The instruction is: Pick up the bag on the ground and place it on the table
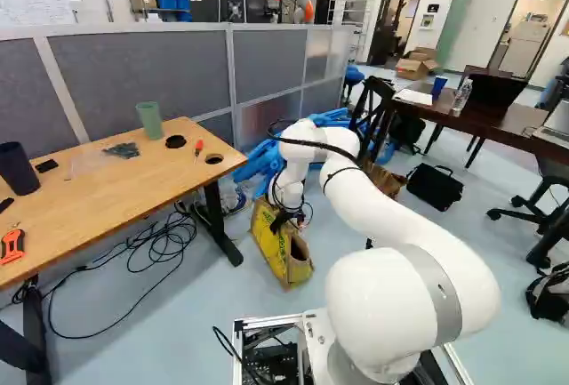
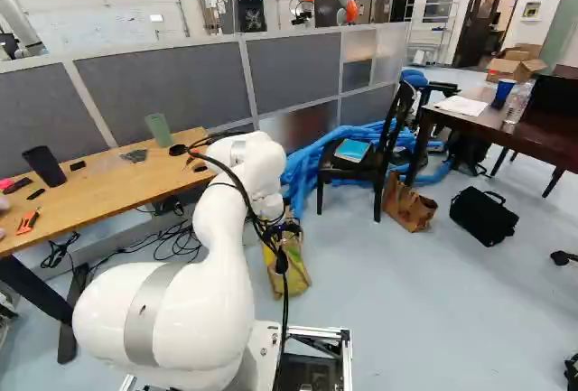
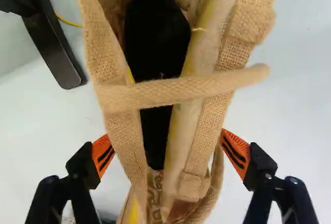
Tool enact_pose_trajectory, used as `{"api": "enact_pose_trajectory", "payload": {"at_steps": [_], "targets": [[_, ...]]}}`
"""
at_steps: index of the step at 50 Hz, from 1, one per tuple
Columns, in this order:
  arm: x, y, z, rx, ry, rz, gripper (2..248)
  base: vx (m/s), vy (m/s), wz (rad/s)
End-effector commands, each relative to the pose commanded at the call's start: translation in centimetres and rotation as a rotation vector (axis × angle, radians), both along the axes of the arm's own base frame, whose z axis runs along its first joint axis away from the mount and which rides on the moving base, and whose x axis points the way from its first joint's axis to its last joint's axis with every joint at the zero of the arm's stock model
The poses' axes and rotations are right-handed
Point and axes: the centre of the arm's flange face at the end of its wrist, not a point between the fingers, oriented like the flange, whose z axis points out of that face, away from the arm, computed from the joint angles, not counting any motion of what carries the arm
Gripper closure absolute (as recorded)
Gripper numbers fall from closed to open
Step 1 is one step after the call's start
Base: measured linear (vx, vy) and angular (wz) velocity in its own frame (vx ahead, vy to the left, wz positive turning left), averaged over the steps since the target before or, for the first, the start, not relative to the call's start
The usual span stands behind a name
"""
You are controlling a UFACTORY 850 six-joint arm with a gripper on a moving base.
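The bag (image 1: pixel 283 247) stood on the floor (image 1: pixel 169 336) near the counter (image 1: pixel 107 194). The gripper (image 3: pixel 169 152) was spread around its top, one finger each side. Only the reach looked done; gripping, lifting and placing were left.

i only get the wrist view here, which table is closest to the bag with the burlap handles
Observer: The light wooden table. In the left base view it stands left of the yellow and tan bag.

Operator: ok and is there any other bag on the floor i could mix it up with

Observer: Yes, a brown paper bag sits on the floor beside the black chair, as the right base view shows.
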Motion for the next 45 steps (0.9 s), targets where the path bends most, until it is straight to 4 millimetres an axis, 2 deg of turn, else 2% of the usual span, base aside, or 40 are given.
{"api": "enact_pose_trajectory", "payload": {"at_steps": [16, 24, 25, 29, 30, 35, 36, 40, 41, 45], "targets": [[-0.1, 0.0, -2.4, 0.000, 0.000, 0.000, 3, 0.000, 0.000, 0.000], [-0.1, 0.0, -2.9, 0.000, 0.000, 0.000, 3, 0.000, 0.000, 0.000], [-0.1, 0.0, -2.9, 0.000, 0.000, 0.000, 17, 0.000, 0.000, 0.000], [-0.1, 0.0, -3.0, 0.000, 0.000, 0.000, 17, 0.000, 0.000, 0.000], [-0.1, 0.0, -3.0, 0.000, 0.000, 0.000, 55, 0.000, 0.000, 0.000], [-0.1, 0.0, -3.0, 0.000, 0.000, 0.000, 55, 0.000, 0.000, 0.000], [-0.1, 0.0, -3.0, 0.000, 0.000, 0.000, 94, 0.000, 0.000, 0.000], [-0.1, 0.0, -3.0, 0.000, 0.000, 0.000, 94, 0.000, 0.000, 0.000], [-0.1, 0.0, -3.0, 0.000, 0.000, 0.000, 132, 0.000, 0.000, 0.000], [-0.1, 0.0, -3.0, 0.000, 0.000, 0.000, 132, 0.000, 0.000, 0.000]]}}
